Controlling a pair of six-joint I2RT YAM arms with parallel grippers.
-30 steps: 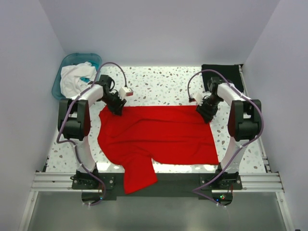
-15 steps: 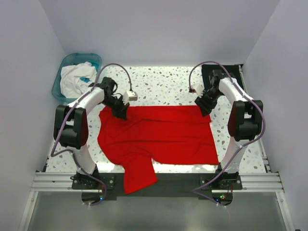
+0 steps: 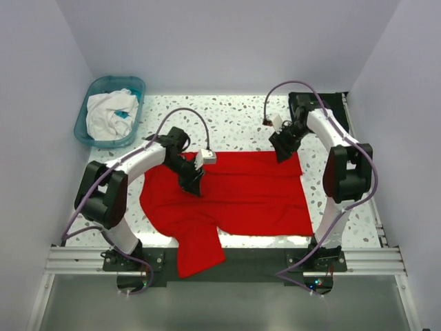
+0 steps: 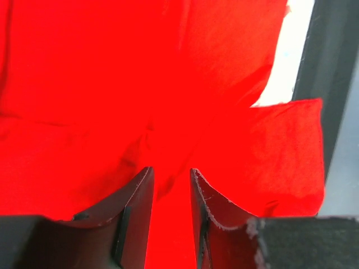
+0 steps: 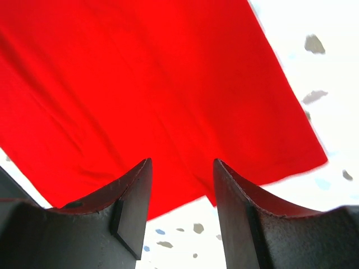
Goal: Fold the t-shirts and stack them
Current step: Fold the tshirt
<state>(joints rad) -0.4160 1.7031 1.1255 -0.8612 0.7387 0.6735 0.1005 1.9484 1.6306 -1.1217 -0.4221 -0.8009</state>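
The bright red cloth t-shirt [image 3: 241, 196] lies spread flat across the middle of the top view, on the white speckled table [image 3: 234, 117], with one sleeve hanging over the table's lower edge at bottom centre. The black t-shirt, folded into a flat rectangle [image 3: 333, 102], sits in the upper right corner of the table, partly hidden by the right arm.

The left gripper [image 3: 193, 183] is over the upper left part of the red shirt. In its wrist view [image 4: 171, 171] the jaws stand a little apart, with creased red cloth [image 4: 112, 84] below them and nothing pinched.

The right gripper [image 3: 281, 150] is at the shirt's upper right corner. Its jaws [image 5: 182, 162] are parted wider and empty, above the shirt's hem [image 5: 140, 84].

A teal plastic basin [image 3: 136, 86] holding white cloth [image 3: 110, 114] stands at upper left.
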